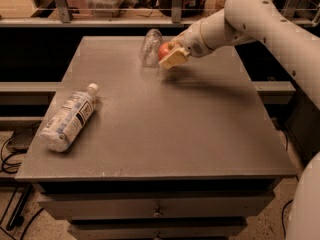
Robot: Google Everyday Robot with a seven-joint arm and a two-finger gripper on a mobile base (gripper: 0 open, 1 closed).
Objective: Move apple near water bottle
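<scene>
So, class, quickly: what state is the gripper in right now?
Gripper: opening around the apple, just right of the clear bottle.

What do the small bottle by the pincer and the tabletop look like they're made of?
The small bottle: thin clear plastic, apparently; see-through, crinkled walls, greyish sheen. The tabletop: matte grey, likely laminate or painted board; no glare, faint scuffs. The pincer is opening around the apple close beside that bottle, at the table's far side.
</scene>
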